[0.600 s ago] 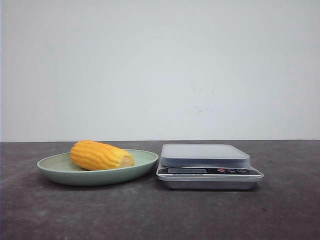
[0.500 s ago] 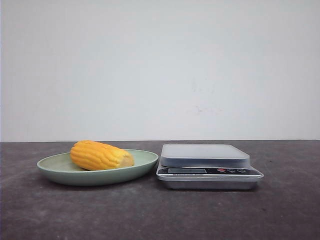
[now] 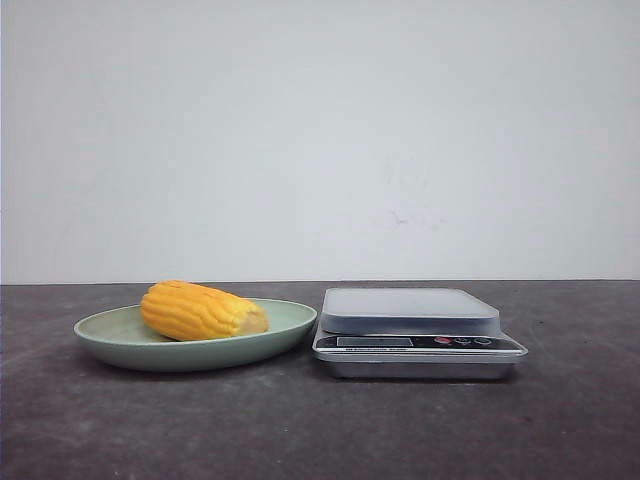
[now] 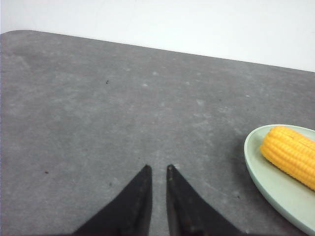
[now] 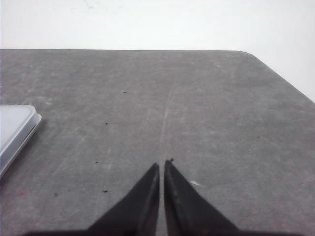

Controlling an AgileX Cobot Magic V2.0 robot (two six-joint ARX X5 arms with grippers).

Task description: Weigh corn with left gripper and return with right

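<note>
The stubby yellow-orange corn cob lies on its side in the shallow pale green plate, just beside the silver digital kitchen scale, a short carry away. Beside that plate, the left gripper hovers with fingers nearly together, empty; the right gripper likewise, beyond the scale. The scale's display is unreadable.

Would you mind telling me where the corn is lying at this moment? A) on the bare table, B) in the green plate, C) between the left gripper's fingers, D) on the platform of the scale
B: the corn lies in the green plate, left of the scale, whose platform is bare.
</note>
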